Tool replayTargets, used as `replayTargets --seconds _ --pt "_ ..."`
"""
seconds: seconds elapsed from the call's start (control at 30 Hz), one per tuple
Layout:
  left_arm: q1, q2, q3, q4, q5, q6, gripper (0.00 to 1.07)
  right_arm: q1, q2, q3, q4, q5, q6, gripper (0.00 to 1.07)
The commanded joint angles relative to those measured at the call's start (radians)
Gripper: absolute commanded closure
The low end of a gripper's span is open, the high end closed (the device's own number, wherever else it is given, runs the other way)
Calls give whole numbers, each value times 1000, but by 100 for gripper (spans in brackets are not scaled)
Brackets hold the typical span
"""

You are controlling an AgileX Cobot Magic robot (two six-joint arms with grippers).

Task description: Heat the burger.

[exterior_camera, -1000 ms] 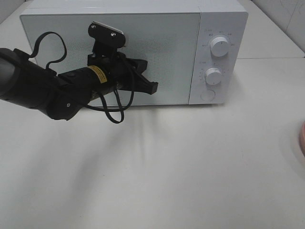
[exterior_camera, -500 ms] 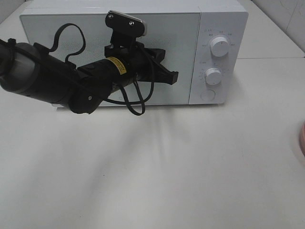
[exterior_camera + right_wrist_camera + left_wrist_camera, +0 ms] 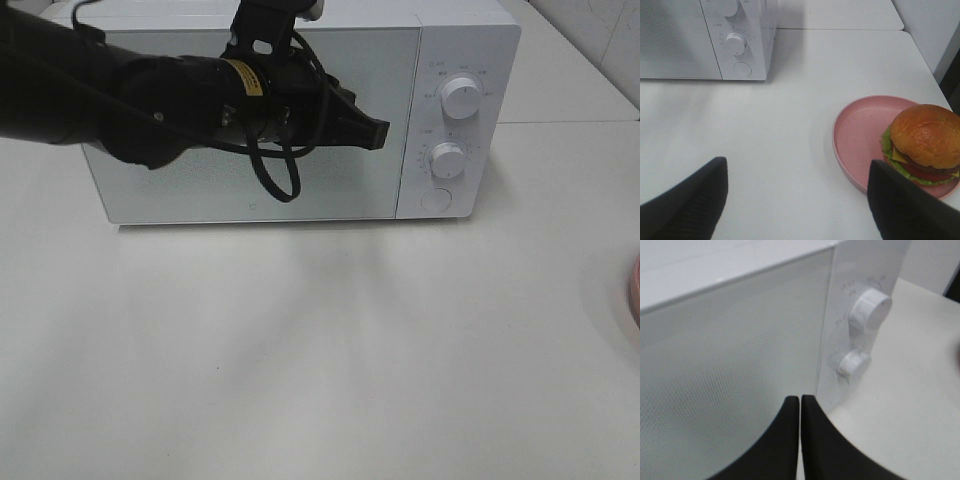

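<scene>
I am only beginning: my left gripper (image 3: pixel 377 133), clenched empty, is hanging before the shut microwave (image 3: pixel 440 50); my right gripper (image 3: pixel 797 200), spread wide, is hovering near the burger (image 3: pixel 922 142) sitting on its plate (image 3: pixel 860 135).

A white table (image 3: pixel 330 360) carries a white microwave (image 3: pixel 300 110) and, well apart, a pink plate (image 3: pixel 860 137).
</scene>
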Motion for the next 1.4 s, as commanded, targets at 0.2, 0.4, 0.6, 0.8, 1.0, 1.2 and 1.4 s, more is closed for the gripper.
replayTargets --seconds 0.2,0.4,0.6,0.8,1.0,1.2,1.4 --pt "-22 -183 -9 18 592 -2 104 -3 -31 2 -4 -6 8 34" --pt "-24 -279 -9 18 864 -10 84 -3 -31 2 -4 -6 8 34" --pt "-24 -338 -10 48 1029 -145 1 -3 -31 2 -4 -6 8 34" --pt "11 -378 -10 51 1099 -145 1 -3 -31 2 -4 -6 8 34" --pt "168 -433 -10 38 1157 -145 1 -3 -31 2 -4 -6 8 34" --pt "367 -477 -9 28 1260 -133 1 -3 -31 2 -4 -6 8 34" --pt "529 -513 9 17 1275 -63 2 -3 -31 2 -4 -6 8 34"
